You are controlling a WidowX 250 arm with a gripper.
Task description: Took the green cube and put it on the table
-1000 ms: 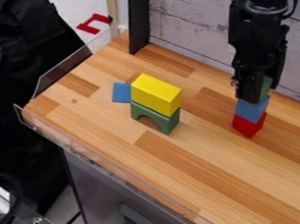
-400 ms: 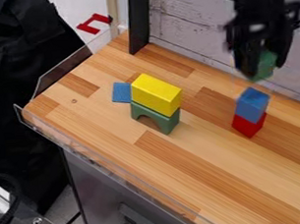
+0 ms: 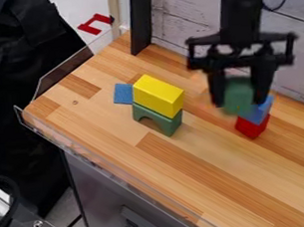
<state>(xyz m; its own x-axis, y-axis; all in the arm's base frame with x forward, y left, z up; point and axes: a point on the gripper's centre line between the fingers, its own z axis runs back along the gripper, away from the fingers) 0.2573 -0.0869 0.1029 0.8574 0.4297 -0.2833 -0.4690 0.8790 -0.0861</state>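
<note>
My gripper (image 3: 239, 97) hangs over the right part of the wooden table (image 3: 207, 180), shut on the green cube (image 3: 237, 96), which sits between its two fingers. The cube is held up in front of and a little left of a blue cube (image 3: 264, 107), partly covering it in the view. That blue cube rests on a red cube (image 3: 252, 127) on the table.
Left of the gripper, a yellow block (image 3: 158, 96) lies on a green arch (image 3: 156, 120), with a flat blue piece (image 3: 123, 94) beside them. A white plank wall (image 3: 190, 19) and black post (image 3: 140, 19) stand behind. A clear guard (image 3: 64, 70) edges the left side.
The green cube has been lifted off the blue cube and carried to the left in my gripper, which has also turned. The blue and red cubes stay stacked.
</note>
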